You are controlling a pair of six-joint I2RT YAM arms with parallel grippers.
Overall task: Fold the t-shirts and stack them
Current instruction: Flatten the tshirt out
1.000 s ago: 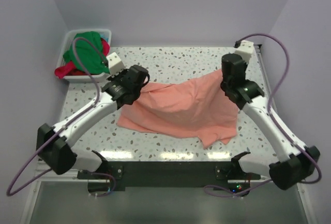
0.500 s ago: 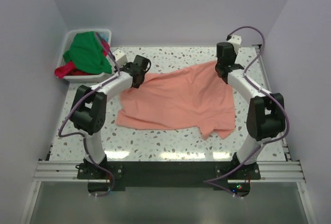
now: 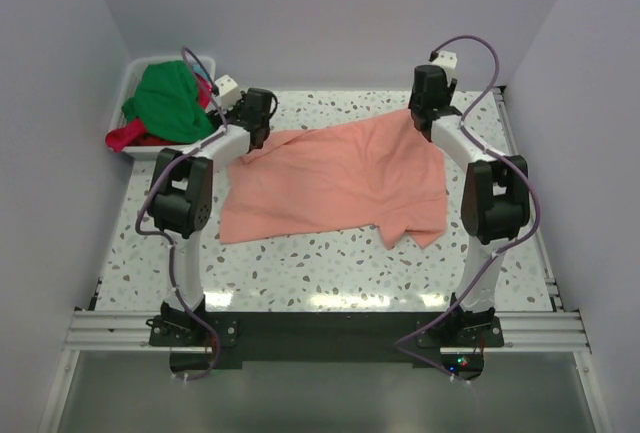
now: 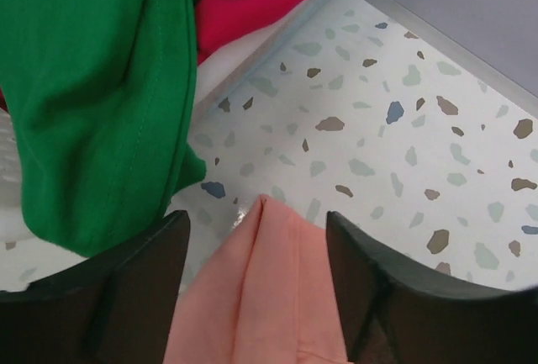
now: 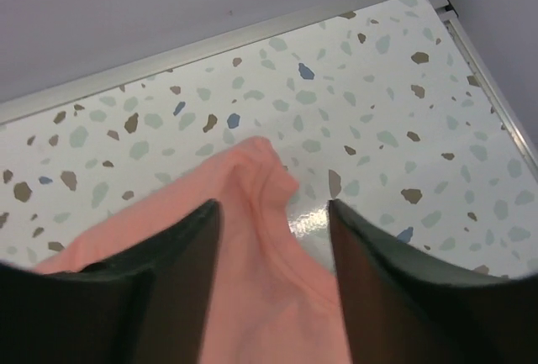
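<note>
Table (image 3: 330, 263) — one t-shirt (image 3: 340, 178); tub (image 3: 148, 151) — perhaps two

Spread t-shirt (image 3: 335, 178) on table (image 3: 300, 268) centre; left tool (image 4: 256, 229), right tool (image 5: 273, 213) at its far corners; tub (image 3: 150, 151) far-left, two t-shirts (image 3: 165, 103) inside.

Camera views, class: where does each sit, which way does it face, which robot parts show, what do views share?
Top external: above, behind the robot, looking down on the speckled terrazzo table; left arm, right arm show.
Left wrist: on the left arm, facing the far-left corner and bright green cloth t-shirt past its open left claw.
Right wrist: on the right arm, facing the far-right edge past its open right claw.
All share the salmon-pink cloth t-shirt.
</note>
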